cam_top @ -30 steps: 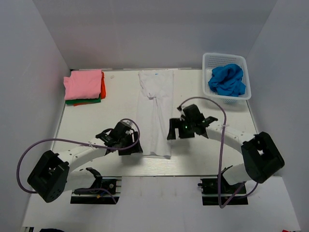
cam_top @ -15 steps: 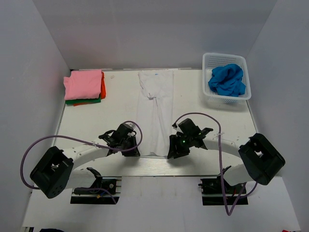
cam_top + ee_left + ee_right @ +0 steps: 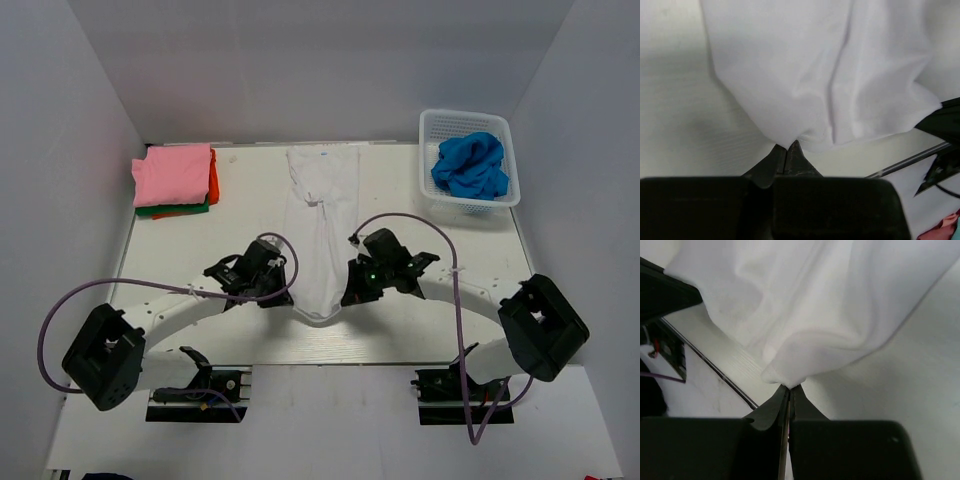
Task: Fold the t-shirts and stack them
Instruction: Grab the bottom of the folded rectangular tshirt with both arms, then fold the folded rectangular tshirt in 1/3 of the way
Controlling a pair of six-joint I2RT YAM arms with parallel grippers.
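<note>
No legible text, white t-shirt (image 3: 322, 215) neck label (image 3: 324, 154) only a small blue mark, unreadable

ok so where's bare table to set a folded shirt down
Bare table lies between the folded stack and the white t-shirt, and between that shirt and the basket. The near middle is crowded: the left gripper and right gripper both pinch the shirt's hem there.

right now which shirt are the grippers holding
The white t-shirt, pinched at its near corners; the blue one sits in the basket, the rest lie folded.
</note>
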